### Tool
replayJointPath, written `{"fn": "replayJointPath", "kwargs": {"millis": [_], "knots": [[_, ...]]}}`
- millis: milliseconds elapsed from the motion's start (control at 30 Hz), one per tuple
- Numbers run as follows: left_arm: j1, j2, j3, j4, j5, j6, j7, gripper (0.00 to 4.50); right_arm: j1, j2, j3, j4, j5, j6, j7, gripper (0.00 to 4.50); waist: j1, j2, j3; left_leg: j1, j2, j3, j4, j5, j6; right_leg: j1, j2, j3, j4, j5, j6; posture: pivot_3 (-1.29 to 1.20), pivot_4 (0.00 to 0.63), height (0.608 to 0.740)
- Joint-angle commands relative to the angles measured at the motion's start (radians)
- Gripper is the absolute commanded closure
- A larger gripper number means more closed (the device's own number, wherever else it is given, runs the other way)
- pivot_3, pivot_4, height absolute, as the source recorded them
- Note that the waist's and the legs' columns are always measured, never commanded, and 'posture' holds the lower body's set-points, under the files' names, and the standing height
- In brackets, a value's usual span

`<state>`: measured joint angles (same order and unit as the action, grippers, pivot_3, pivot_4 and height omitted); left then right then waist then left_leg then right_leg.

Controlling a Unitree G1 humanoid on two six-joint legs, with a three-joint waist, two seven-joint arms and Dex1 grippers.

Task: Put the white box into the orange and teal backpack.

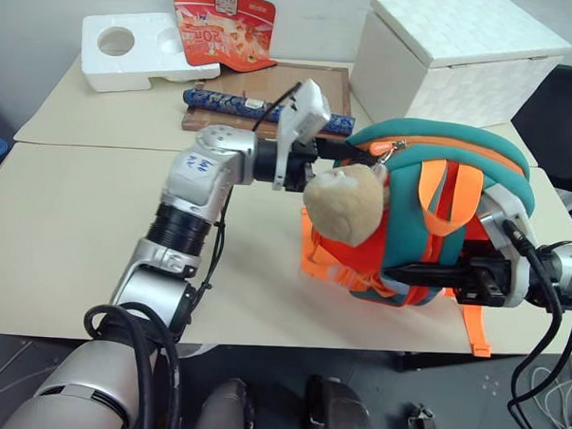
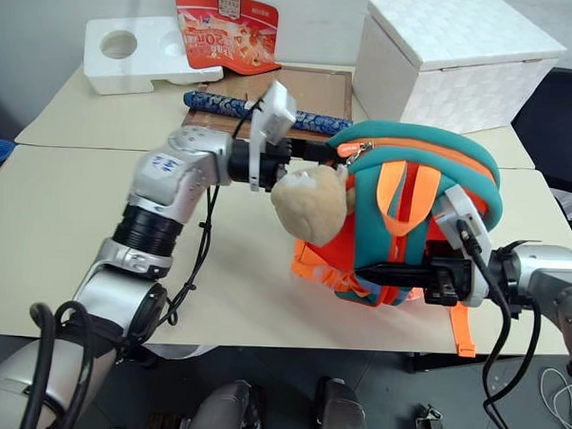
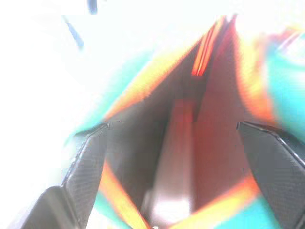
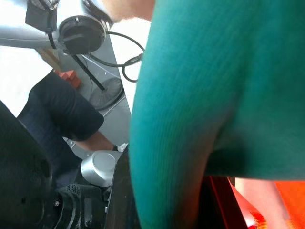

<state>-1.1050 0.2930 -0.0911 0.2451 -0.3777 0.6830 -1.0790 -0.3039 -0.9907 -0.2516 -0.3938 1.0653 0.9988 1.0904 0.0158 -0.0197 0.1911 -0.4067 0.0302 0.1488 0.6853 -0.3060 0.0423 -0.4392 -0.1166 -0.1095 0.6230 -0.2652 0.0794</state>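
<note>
Left gripper point(image 3: 171, 157) spread wide inside backpack point(image 1: 430, 183) mouth (box unseen); right gripper point(image 2: 378, 273) clamped on backpack, upright on bench point(image 1: 67, 233).

You have the orange and teal backpack point(image 1: 428, 221) standing upright at the near right of the tabletop point(image 1: 67, 233), its teal top arched over orange webbing strips, a tan plush animal point(image 1: 346, 204) hanging at its left face. Its top zip is parted, showing a dark reddish interior point(image 3: 190, 143). Inside, a pale glossy flat surface point(image 3: 169, 191) lies lengthwise, too blurred to confirm as the white box.
</note>
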Motion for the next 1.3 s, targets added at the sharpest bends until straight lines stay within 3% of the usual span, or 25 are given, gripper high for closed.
{"fn": "replayJointPath", "kwargs": {"millis": [33,167,367,500,633,767,967,1067,1300], "knots": [[0.032,0.069,0.016,-0.183,-0.062,0.035,-0.038,0.04,0.009,0.02,-0.02,-0.021,0.002,-0.024,-0.027,4.5,0.0,0.0,0.0,0.0,0.0,0.0,0.0,0.0,0.0,0.001,0.0,0.001,0.0,0.0,0.0,0.0,0.15,0.74],[0.082,0.192,0.047,-0.269,-0.092,0.08,-0.066,0.04,0.018,0.044,-0.003,-0.008,-0.032,-0.05,-0.051,4.5,-0.003,0.0,0.0,0.001,0.0,0.0,0.0,0.0,-0.001,0.001,0.001,0.001,0.0,0.0,0.0,0.0,0.15,0.74],[0.098,0.345,0.166,-0.404,-0.306,0.261,-0.127,0.04,0.012,0.062,-0.002,-0.002,-0.041,-0.058,-0.069,4.5,-0.006,0.0,0.0,0.001,0.0,0.0,0.0,0.001,-0.001,0.001,0.001,0.002,0.001,0.0,0.0,0.0,0.15,0.74],[0.101,0.288,0.168,-0.496,-0.4,0.349,-0.02,0.04,-0.007,0.061,-0.002,0.003,-0.031,-0.054,-0.075,4.5,0.004,0.0,0.0,0.002,0.0,-0.002,0.001,0.001,-0.001,0.005,0.001,0.001,0.002,0.0,0.0,0.0,0.15,0.74],[0.123,0.215,0.032,-0.468,-0.194,0.168,0.125,0.04,-0.011,0.057,-0.01,-0.002,-0.017,-0.046,-0.078,4.5,0.01,0.0,0.0,0.007,-0.001,-0.003,0.001,0.0,0.0,0.011,0.001,0.001,-0.003,0.0,0.001,0.0,0.15,0.74],[0.141,0.19,-0.007,-0.485,-0.226,0.179,0.105,0.04,-0.021,0.066,-0.019,-0.007,0.008,-0.033,-0.103,4.5,0.004,0.0,0.0,0.006,0.0,-0.003,0.001,0.0,-0.001,0.009,0.002,0.001,-0.002,0.0,0.0,0.0,0.15,0.74],[0.156,0.196,-0.096,-0.442,-0.132,0.087,0.099,0.04,-0.031,0.074,-0.021,-0.027,0.035,-0.033,-0.137,4.5,0.006,0.0,0.0,0.007,0.0,-0.002,-0.001,0.0,-0.001,0.009,0.002,0.001,-0.002,0.0,0.0,0.0,0.15,0.74],[0.158,0.189,-0.095,-0.426,-0.132,0.072,0.092,0.6,-0.036,0.078,-0.031,-0.04,0.063,-0.027,-0.159,4.5,0.007,0.0,0.0,0.007,0.0,-0.002,0.0,0.0,-0.001,0.009,0.001,0.001,-0.002,0.0,0.0,0.0,0.15,0.74],[0.141,0.206,-0.065,-0.372,-0.141,0.062,0.053,2.64,0.012,0.066,-0.044,-0.04,0.04,-0.05,-0.172,4.5,0.007,0.0,0.0,0.006,0.0,-0.003,0.0,0.0,-0.001,0.009,0.001,0.0,-0.002,0.0,0.0,0.0,0.15,0.74]]}}
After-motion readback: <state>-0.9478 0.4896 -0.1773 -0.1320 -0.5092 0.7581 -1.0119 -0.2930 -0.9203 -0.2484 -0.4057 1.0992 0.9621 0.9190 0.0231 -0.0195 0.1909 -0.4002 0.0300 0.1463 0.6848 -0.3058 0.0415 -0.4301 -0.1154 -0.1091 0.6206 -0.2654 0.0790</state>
